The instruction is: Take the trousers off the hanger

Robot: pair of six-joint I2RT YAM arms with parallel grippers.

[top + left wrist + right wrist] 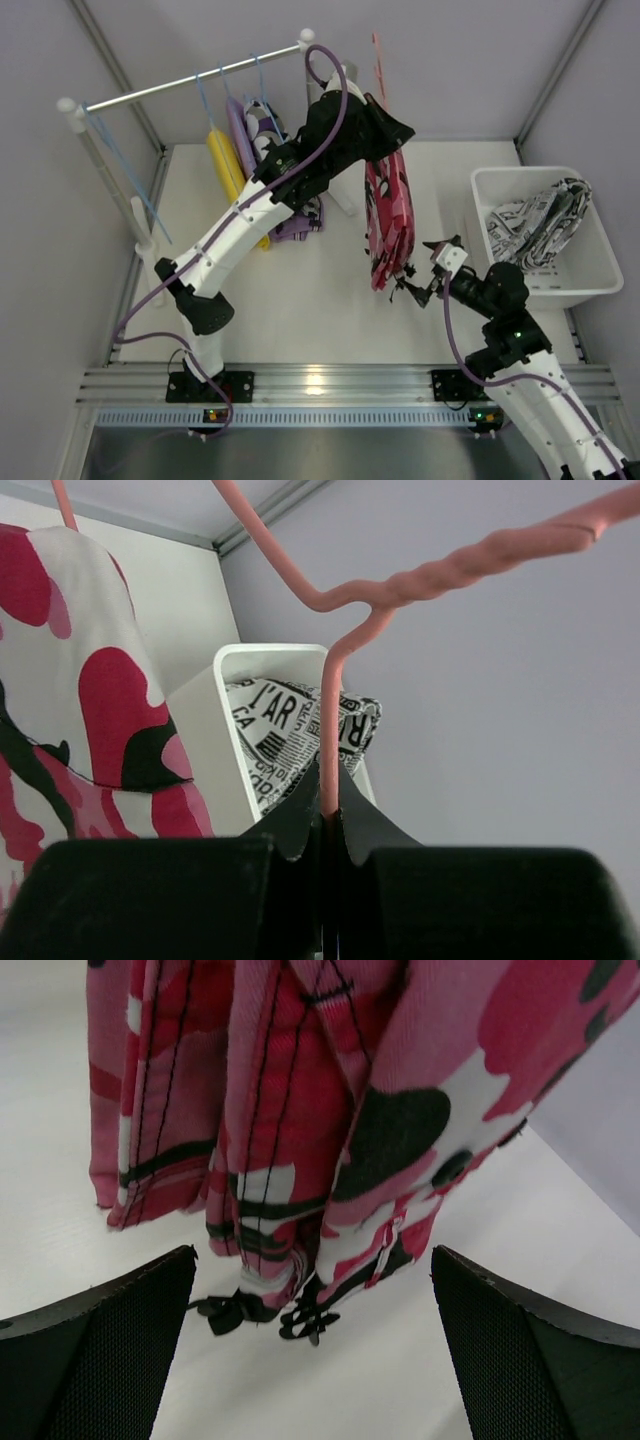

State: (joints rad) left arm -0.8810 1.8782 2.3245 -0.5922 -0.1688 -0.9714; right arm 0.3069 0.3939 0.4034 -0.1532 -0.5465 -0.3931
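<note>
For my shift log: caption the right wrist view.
Open right gripper faces the lower end of hanging red-pink blotched cloth trousers above the white table.

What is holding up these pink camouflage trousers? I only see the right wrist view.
Observer: The left gripper, shut on the wire of the pink hanger, holds it beyond the end of the rail.
Operator: Any trousers already off?
Observer: Yes, a black-and-white print pair lies in the white bin on the right.
Operator: What hangs on the rail?
Observer: Yellow trousers, purple trousers and a spotted pair.
</note>
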